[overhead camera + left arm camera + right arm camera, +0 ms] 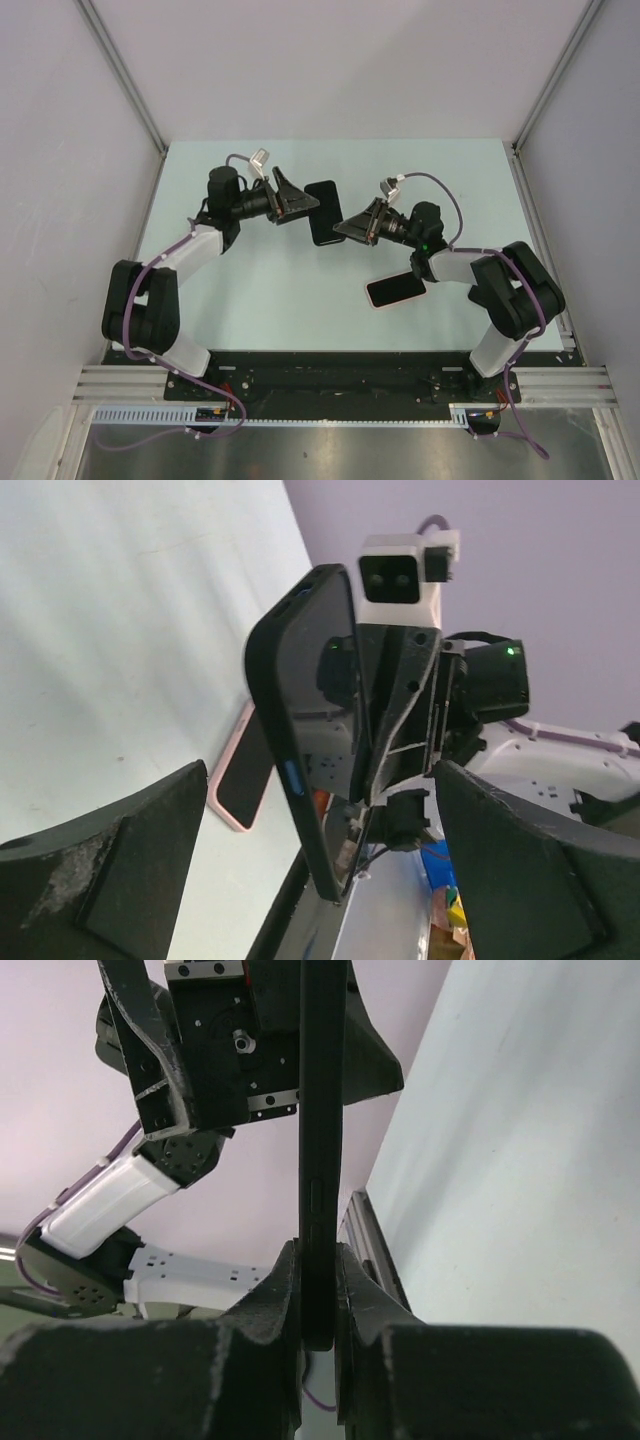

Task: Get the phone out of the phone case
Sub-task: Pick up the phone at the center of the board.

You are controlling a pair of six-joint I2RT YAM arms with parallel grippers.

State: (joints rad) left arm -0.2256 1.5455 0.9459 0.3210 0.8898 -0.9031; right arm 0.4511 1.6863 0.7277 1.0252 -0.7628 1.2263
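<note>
currently held: your right gripper point(345, 228) is clamped on one end of the black phone point(322, 212). the right wrist view shows a finger pressed flat against each of its faces.
phone position: it is up off the table point(260, 290), held roughly flat in the air between the two arms.
left gripper: your left gripper point(298, 205) has its fingers spread wide and holds nothing. in its wrist view the phone stands in the gap between them and touches neither.
other phone: a pink-rimmed phone point(395, 290) lies flat on the table just beside the right arm's forearm, well apart from the black phone.
done so far: the two phones are in two separate places, but no pulling-out from a case shows.
doubt: the held slab has a thick rounded rim, so you cannot fully rule out a cover on it.
left to do: close the left gripper on the phone, then open the right fingers.
watch: only one narrow pinch at one end holds the phone, so it could pivot or slip as the left gripper closes on it.
</note>
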